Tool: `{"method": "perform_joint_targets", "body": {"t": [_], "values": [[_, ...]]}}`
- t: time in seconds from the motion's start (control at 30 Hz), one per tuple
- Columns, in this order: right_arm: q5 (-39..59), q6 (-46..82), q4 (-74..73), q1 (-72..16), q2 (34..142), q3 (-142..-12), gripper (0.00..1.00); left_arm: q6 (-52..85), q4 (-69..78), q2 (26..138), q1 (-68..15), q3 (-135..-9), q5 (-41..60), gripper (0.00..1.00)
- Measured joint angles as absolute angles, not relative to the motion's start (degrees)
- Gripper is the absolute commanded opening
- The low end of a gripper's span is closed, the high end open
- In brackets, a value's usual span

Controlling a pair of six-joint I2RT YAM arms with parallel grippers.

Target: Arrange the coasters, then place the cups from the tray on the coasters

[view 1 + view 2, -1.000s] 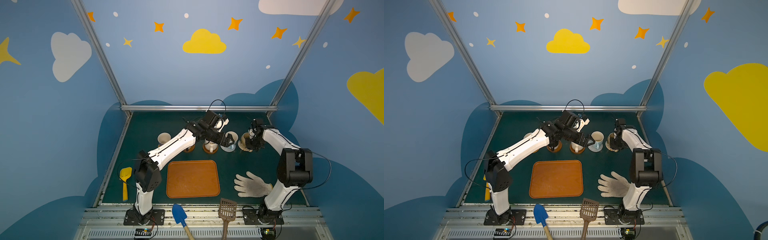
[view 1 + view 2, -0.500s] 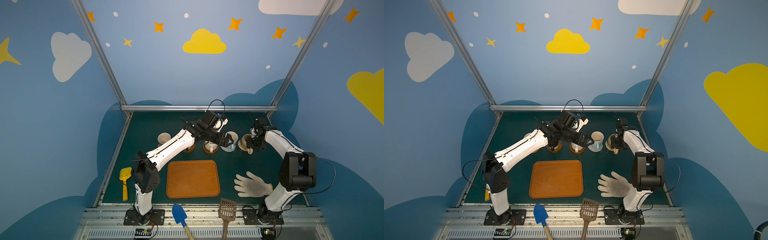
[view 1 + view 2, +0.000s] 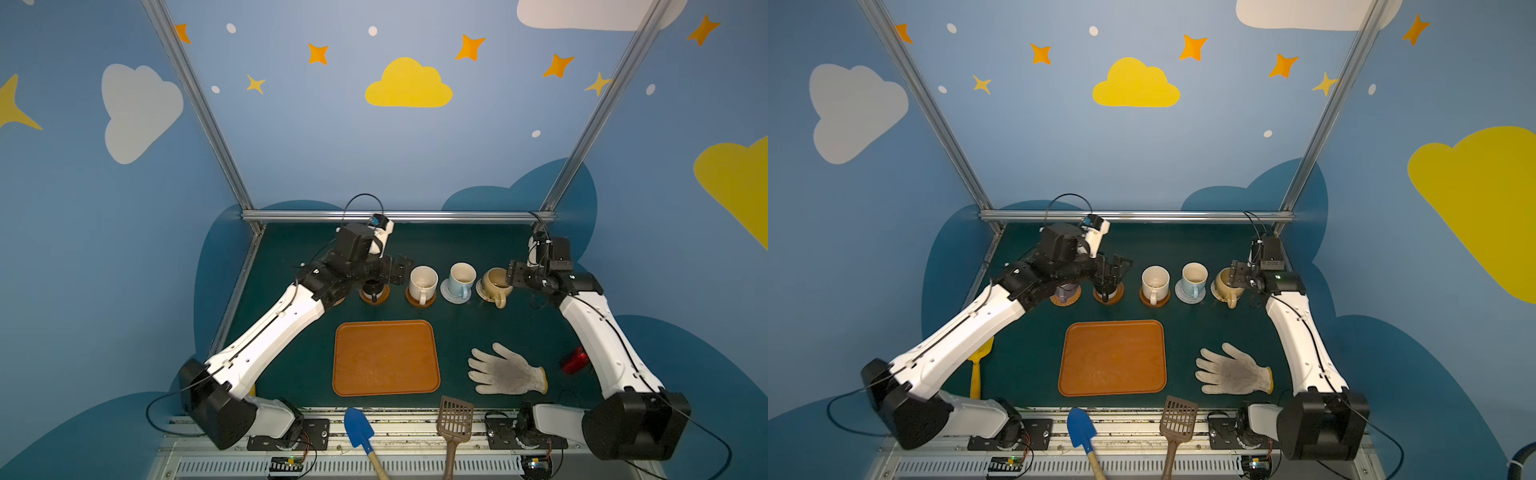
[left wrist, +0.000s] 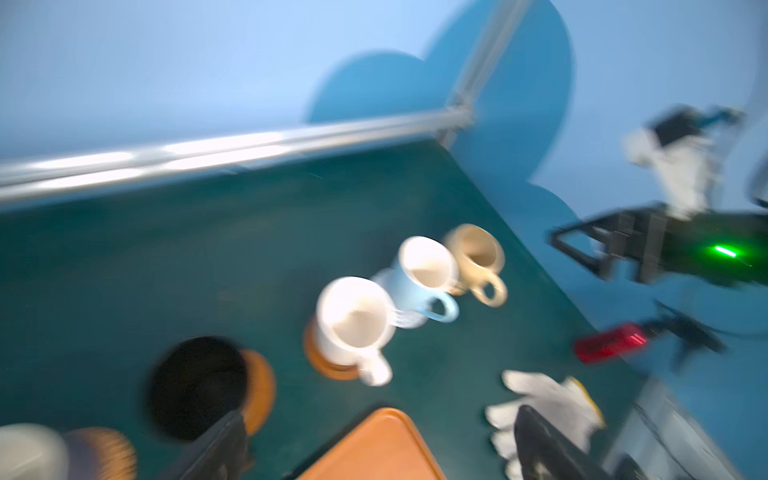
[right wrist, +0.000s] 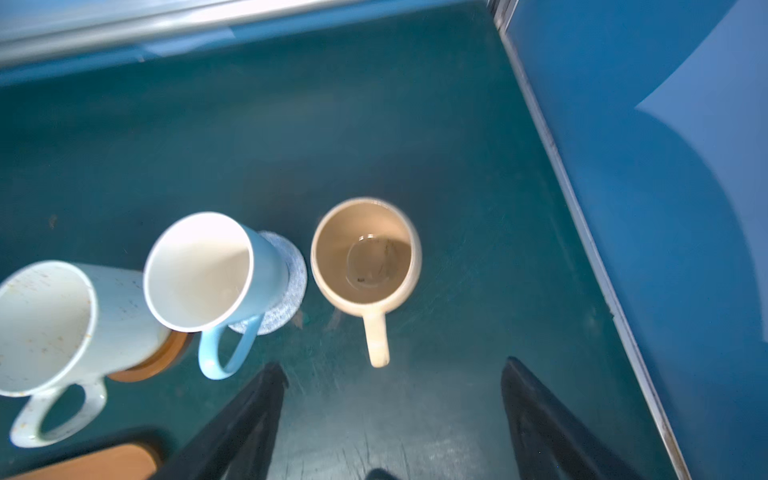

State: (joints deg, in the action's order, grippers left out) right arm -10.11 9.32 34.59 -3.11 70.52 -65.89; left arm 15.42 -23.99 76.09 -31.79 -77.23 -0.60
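Note:
Five cups stand in a row at the back, each on a coaster: lilac cup (image 3: pixel 1066 291) on the rattan coaster (image 3: pixel 1065 301), black cup (image 3: pixel 372 288), speckled white cup (image 3: pixel 423 281) on a brown coaster (image 3: pixel 419 300), pale blue cup (image 3: pixel 461 277) on the grey rope coaster (image 5: pixel 286 282), and tan cup (image 3: pixel 496 284) on the beige coaster (image 3: pixel 480 291). The tray (image 3: pixel 385 358) lies bare in front. My right gripper (image 5: pixel 390 399) is open just off the tan cup's (image 5: pixel 365 253) handle, holding nothing. My left gripper (image 3: pixel 399 270) hangs open beside the black cup (image 4: pixel 195 386).
A white work glove (image 3: pixel 507 374) lies right of the tray, with a red object (image 3: pixel 575 361) behind the right arm. A blue scoop (image 3: pixel 359 432) and a brown slotted spatula (image 3: pixel 455 419) sit at the front edge. A yellow spatula (image 3: pixel 976 365) lies at the left.
My right gripper has opened, let go of the tan cup on its coaster and drawn back. My left gripper, still open, has swung left from the white cup towards the black one.

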Motion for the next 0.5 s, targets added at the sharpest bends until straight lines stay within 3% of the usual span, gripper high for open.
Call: {"method": "perform_joint_targets", "body": {"t": [0.37,0.5], "values": [[-6.17,8.78,15.09,5.10,63.48,-46.24,0.88,6.59,-10.57,62.72,-7.86,-48.12,-16.25,1.00],[-4.36,7.40,2.48,5.06,58.59,-33.65,0.89,3.81,-4.71,60.75,-4.45,-40.51,-19.09,1.00]]}}
